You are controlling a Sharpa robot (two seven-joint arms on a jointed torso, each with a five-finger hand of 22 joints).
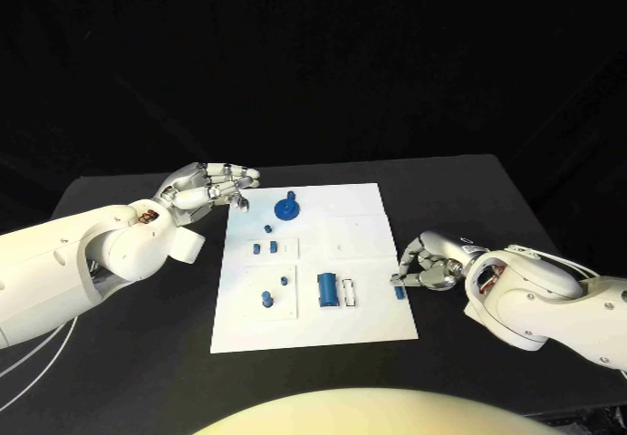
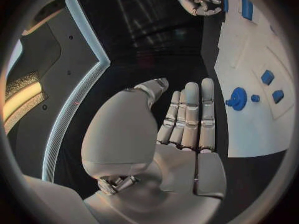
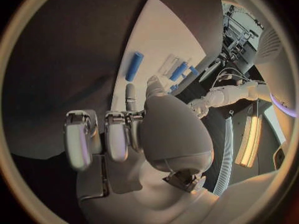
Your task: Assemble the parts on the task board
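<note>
While the right robot hand [image 1: 428, 265] is resting at the right edge of the task board [image 1: 352, 227] toward the counter's [image 1: 458, 190] near side, its fingers are curling around a small blue part [image 1: 397, 292] at that edge, though I cannot tell whether they are truly gripping it. Farther back, blue parts are lying on the board, among them a long block [image 1: 327, 288] and a round piece [image 1: 287, 210]. Farthest off, the left robot hand [image 1: 209, 188] is hovering released beside the board's far left corner, fingers straight and holding nothing.
</note>
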